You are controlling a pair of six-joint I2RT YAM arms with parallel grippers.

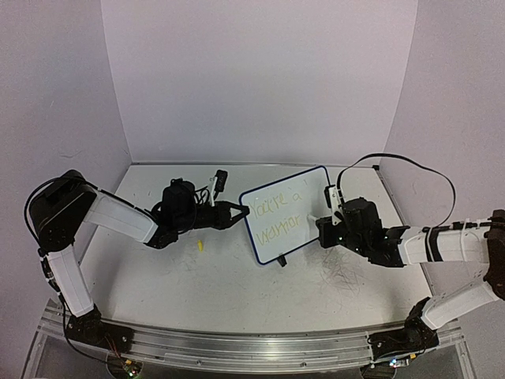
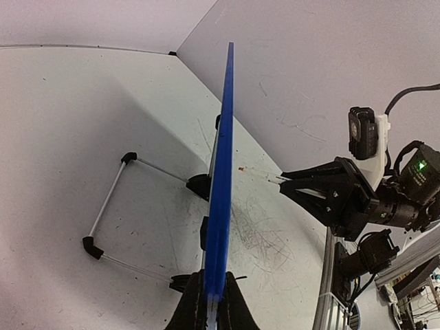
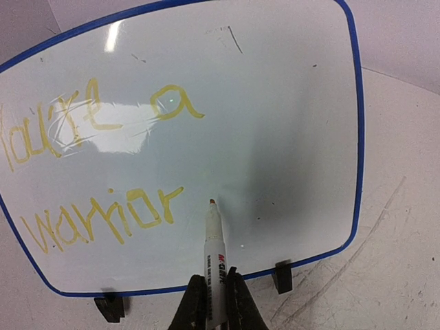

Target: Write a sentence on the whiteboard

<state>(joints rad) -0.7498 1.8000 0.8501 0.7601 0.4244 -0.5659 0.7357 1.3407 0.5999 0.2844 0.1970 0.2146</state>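
Note:
The whiteboard (image 1: 293, 207) stands upright on its black feet (image 3: 281, 276) at mid-table, white with a blue rim. The sentence (image 3: 103, 168) reads "You're a Warrior" in two yellow lines. My left gripper (image 1: 238, 212) is shut on the board's left edge; in the left wrist view the board (image 2: 221, 172) is edge-on between the fingers (image 2: 237, 309). My right gripper (image 3: 214, 302) is shut on a white marker (image 3: 214, 251). The marker's tip is at the board face just right of "Warrior"; whether it touches I cannot tell. The right gripper also shows in the top view (image 1: 323, 224).
A small yellow cap (image 1: 201, 245) lies on the table in front of the left gripper. A wire stand leg (image 2: 110, 206) reaches out behind the board. Old scribble marks (image 1: 341, 272) cover the table on the right. Walls close in at the back and both sides.

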